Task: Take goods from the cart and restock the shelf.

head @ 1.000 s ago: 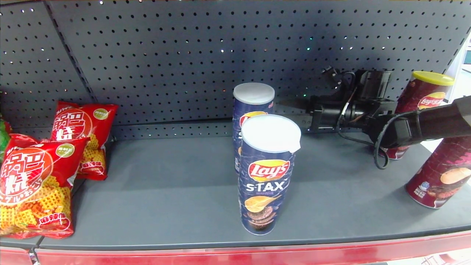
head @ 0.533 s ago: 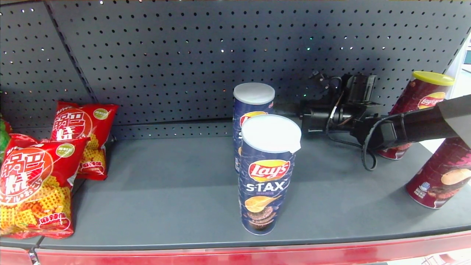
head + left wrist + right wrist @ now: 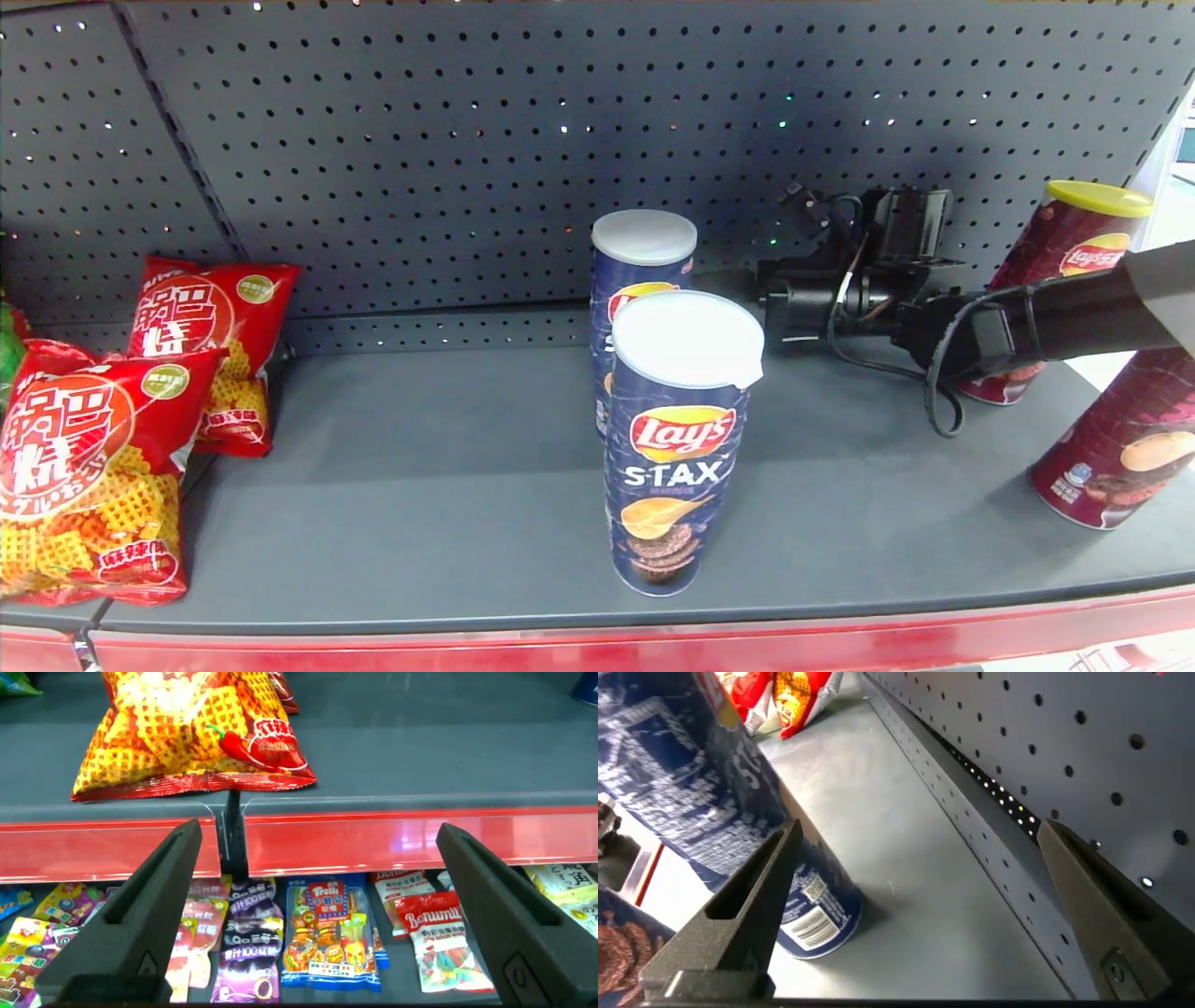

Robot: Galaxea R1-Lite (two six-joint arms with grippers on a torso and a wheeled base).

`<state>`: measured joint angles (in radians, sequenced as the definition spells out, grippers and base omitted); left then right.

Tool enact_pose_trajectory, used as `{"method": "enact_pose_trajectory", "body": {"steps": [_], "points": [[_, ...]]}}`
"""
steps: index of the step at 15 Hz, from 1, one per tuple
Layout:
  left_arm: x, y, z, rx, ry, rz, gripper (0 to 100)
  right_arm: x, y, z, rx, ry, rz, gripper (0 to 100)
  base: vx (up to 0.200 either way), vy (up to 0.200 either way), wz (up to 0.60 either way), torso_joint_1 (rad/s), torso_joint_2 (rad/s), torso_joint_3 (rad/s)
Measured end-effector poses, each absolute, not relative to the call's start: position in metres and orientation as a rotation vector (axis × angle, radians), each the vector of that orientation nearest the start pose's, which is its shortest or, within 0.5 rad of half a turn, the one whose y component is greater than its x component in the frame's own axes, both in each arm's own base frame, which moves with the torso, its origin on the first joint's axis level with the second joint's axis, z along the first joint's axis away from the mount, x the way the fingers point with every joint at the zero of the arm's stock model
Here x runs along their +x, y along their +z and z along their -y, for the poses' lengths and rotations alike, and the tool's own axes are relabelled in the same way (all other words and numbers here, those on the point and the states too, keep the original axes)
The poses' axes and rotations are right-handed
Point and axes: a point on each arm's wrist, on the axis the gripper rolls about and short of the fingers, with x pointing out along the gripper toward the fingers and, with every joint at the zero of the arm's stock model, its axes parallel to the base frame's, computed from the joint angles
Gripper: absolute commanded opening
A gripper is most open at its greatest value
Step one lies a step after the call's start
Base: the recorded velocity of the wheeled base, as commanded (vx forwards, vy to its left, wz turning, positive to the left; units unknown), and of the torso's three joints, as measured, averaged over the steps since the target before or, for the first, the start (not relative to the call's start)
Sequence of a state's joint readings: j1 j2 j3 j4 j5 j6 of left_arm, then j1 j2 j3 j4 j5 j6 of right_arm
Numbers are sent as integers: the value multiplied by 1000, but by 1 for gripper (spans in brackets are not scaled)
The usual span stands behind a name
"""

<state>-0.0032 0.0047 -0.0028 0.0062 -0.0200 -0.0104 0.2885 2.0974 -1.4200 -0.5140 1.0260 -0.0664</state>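
Note:
Two tall blue chip cans stand mid-shelf, the front can (image 3: 680, 439) before the back can (image 3: 642, 266). My right gripper (image 3: 733, 280) lies along the pegboard wall just right of the back can, fingertips partly hidden behind it. In the right wrist view that gripper (image 3: 917, 835) is open and holds nothing, with a blue can (image 3: 719, 831) beside one finger. My left gripper (image 3: 318, 835) is open and holds nothing, below the shelf's red front edge (image 3: 374, 840).
Two red chip cans stand at the right, one yellow-lidded (image 3: 1074, 247) at the back, one (image 3: 1116, 448) nearer the front. Red snack bags (image 3: 93, 467) lie at the left. An orange snack bag (image 3: 196, 737) lies on the shelf; candy packs (image 3: 327, 933) fill the lower shelf.
My right arm has moved left along the back wall toward the back blue can, most of it in the first half second. The cans have not moved.

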Motion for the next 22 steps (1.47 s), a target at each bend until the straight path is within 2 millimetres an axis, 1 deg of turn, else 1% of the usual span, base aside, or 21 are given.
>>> {"method": "enact_pose_trajectory", "body": {"steps": [7, 15, 22], "points": [[-23, 76, 0, -10, -23, -8, 100, 393, 199, -141, 2, 1329, -113, 100, 0, 0, 0, 0, 0, 0], [-23, 76, 0, -10, -23, -8, 100, 377, 196, -145, 5, 1354, -138, 100, 0, 0, 0, 0, 0, 0], [-23, 76, 0, -10, -23, -7, 100, 375, 198, -144, -5, 1350, -127, 100, 0, 0, 0, 0, 0, 0]]}}
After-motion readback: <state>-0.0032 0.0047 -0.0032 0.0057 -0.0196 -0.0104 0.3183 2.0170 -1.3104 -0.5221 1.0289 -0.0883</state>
